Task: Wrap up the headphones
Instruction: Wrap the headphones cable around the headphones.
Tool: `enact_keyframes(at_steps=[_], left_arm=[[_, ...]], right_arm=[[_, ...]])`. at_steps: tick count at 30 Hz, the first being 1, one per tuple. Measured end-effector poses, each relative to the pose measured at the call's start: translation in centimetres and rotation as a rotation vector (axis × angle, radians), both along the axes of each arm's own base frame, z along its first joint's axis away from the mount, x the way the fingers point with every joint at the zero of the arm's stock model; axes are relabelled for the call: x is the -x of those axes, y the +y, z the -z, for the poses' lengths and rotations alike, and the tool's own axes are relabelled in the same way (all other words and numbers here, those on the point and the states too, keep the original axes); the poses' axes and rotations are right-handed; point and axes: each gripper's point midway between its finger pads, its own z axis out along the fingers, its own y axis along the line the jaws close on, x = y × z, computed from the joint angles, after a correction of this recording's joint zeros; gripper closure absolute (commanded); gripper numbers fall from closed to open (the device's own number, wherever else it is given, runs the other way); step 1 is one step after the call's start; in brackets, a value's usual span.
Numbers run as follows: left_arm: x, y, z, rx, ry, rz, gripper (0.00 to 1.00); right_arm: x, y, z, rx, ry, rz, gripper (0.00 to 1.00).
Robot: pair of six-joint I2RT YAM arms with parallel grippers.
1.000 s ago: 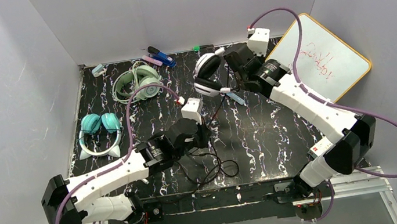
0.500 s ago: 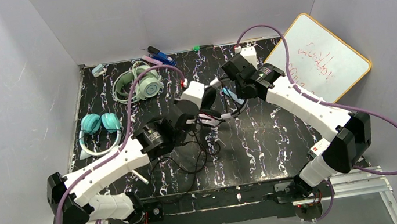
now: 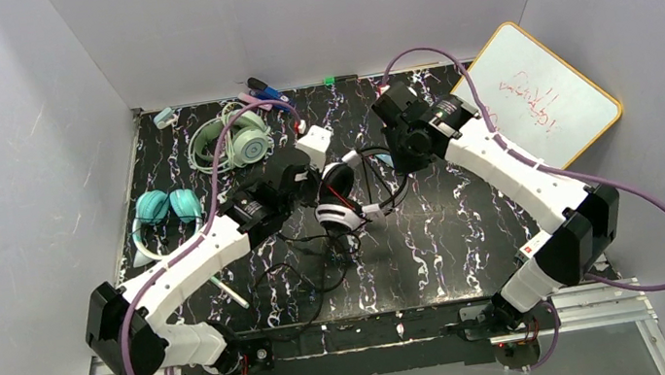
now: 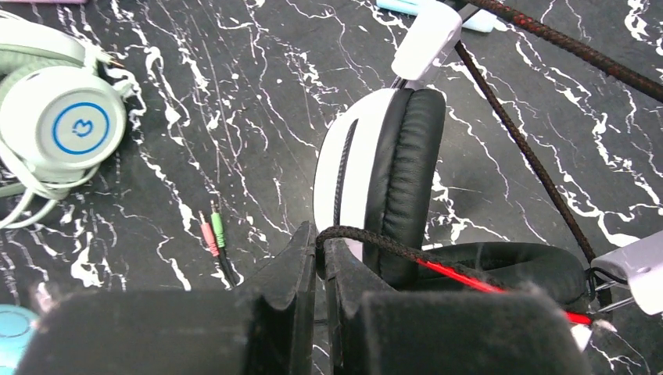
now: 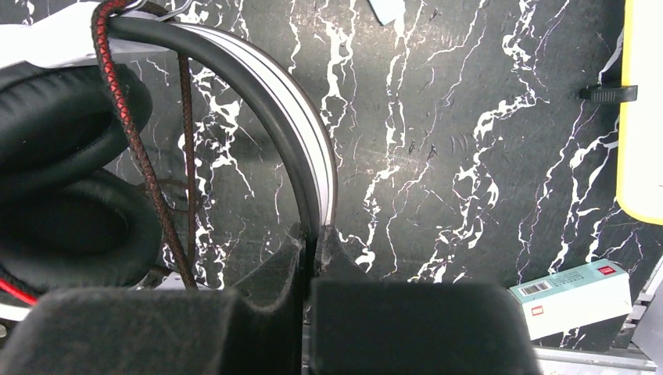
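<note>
Now, from above: black-and-white headphones [image 3: 339, 204] brought from the far edge to the middle of the table [image 3: 470, 217]. Left wrist: left pincer [image 4: 320, 234] pinching their braided cable [image 4: 371, 241] at the earcup [image 4: 406, 180]. Right wrist: right pincer [image 5: 313, 234] clamped on the headband [image 5: 311, 168]; winding apparently begun.

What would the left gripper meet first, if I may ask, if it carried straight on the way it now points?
The left gripper, shut on the braided cable, would most likely meet the black-and-white headphones' ear cup first; depth is unclear.
</note>
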Motion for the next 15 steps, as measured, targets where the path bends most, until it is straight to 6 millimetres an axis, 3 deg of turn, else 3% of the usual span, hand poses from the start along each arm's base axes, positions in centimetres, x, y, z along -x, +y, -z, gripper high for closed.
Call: enact_keyframes(at_steps=[6,10,15], left_arm=[[-0.5,0.0,1.3,0.079,0.059,0.026,0.87],[-0.7,0.4,2.4,0.111,0.081,0.010,0.88],[-1.0,2.3,3.9,0.135,0.099,-0.057,0.93]], right_arm=[[0.3,0.2,-0.4,0.002,0.041,-0.029,0.99],[1.2,0.2,-0.9,0.001,0.074,-0.069,0.99],[3.3,0.6,-1.7,-0.009,0.143,-0.156,0.99]])
